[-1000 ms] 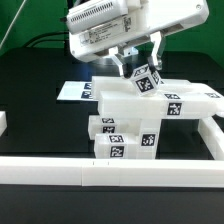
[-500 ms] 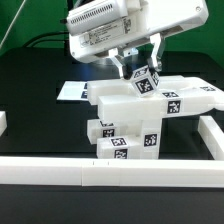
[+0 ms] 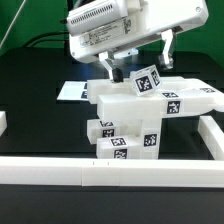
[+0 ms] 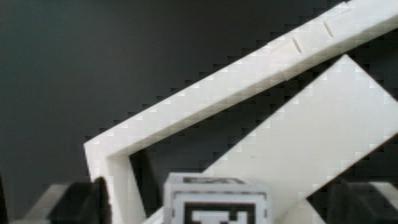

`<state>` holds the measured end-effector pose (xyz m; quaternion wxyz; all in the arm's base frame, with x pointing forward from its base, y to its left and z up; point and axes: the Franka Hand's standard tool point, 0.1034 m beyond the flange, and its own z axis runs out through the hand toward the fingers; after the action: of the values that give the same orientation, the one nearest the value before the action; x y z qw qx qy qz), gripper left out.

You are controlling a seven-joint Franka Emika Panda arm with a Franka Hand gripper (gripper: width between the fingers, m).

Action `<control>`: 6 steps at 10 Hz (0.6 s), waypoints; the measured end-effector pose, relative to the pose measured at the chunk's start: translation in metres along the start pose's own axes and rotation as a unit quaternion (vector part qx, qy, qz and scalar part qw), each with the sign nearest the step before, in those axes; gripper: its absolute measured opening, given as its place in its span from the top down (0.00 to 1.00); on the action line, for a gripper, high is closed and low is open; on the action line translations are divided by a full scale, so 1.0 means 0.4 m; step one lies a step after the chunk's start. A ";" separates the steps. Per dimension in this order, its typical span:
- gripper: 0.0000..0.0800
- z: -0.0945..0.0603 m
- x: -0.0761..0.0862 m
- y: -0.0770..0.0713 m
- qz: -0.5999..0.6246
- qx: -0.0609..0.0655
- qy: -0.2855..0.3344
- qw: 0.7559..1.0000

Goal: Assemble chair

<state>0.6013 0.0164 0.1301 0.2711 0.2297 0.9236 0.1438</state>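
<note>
The chair parts stand stacked in the exterior view: a flat white slab [image 3: 160, 100] lies across tagged leg blocks [image 3: 125, 138]. A small tagged block [image 3: 148, 80] stands tilted on the slab's top. My gripper [image 3: 139, 63] hangs over this block with its fingers [image 3: 109, 68] spread wide to either side, apart from it. In the wrist view the same block [image 4: 217, 198] sits between the dark fingers [image 4: 61, 203] with a gap on each side.
Long white border rails run along the front [image 3: 100, 172] and the exterior view's right [image 3: 212, 135]. The marker board [image 3: 72, 91] lies behind the stack. A white rail corner [image 4: 178, 118] shows in the wrist view.
The fingers, closed on the small block before, have spread apart and let it go. The block stays on the slab.
</note>
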 end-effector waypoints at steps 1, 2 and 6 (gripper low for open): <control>0.20 -0.001 -0.002 0.002 -0.001 0.001 -0.001 1.000; 0.20 -0.003 -0.008 0.004 0.003 0.006 -0.003 1.000; 0.19 -0.093 -0.114 0.078 0.074 0.061 -0.048 0.994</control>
<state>0.6251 0.0148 0.1925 0.2890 0.3199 0.8972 0.0956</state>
